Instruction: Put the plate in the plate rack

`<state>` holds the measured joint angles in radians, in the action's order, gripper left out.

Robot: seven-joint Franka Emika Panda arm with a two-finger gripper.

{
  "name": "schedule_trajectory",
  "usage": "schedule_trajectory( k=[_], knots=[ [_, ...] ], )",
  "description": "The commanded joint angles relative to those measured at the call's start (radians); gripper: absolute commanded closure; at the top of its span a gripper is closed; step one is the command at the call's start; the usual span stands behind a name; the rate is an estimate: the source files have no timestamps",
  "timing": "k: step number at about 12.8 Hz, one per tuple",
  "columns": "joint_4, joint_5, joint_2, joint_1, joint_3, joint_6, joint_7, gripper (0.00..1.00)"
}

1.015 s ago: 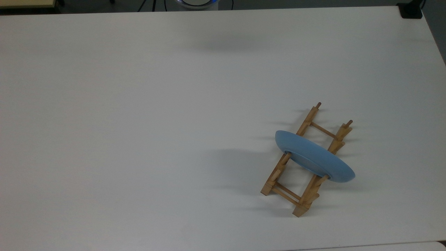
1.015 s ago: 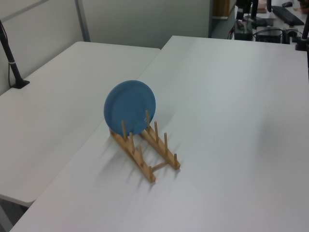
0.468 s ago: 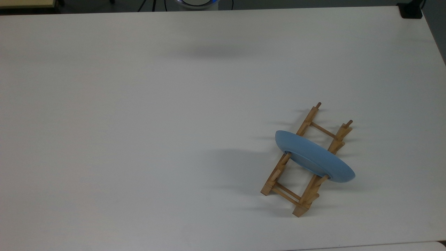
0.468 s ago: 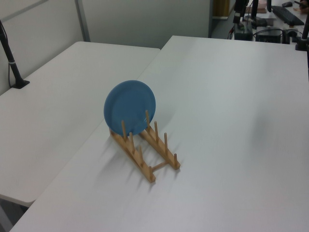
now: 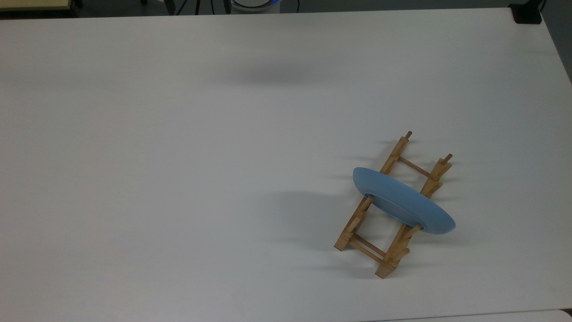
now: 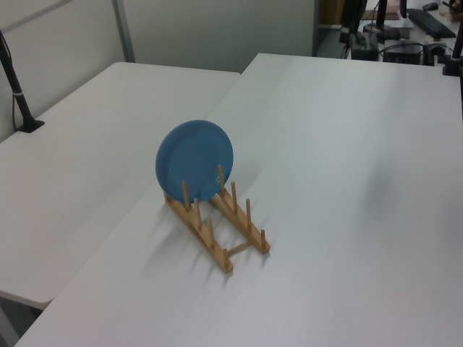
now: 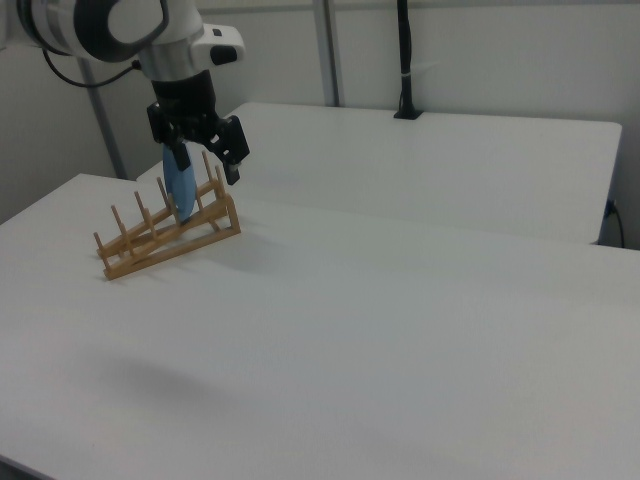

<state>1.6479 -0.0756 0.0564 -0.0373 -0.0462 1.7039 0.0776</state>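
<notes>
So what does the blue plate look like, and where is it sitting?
The plate is round, light blue and matte, with a shallow curved shape. It stands on its edge, leaning a little, slotted between the upright pegs of the small wooden plate rack, nearer one end than the other. The top view shows its underside and foot ring, with pegs pressing against it. The rack stands on a white table. In the right view the gripper appears open in front of the plate, and contact with it cannot be told.
</notes>
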Motion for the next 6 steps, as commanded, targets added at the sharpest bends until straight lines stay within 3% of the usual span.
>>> schedule_trajectory(
  k=[1, 6],
  knots=[
    [-0.033, -0.018, -0.036, 0.057, -0.05, 0.022, -0.022, 0.0],
    [-0.031, -0.019, -0.033, 0.056, -0.05, 0.042, -0.016, 0.0]
  ],
)
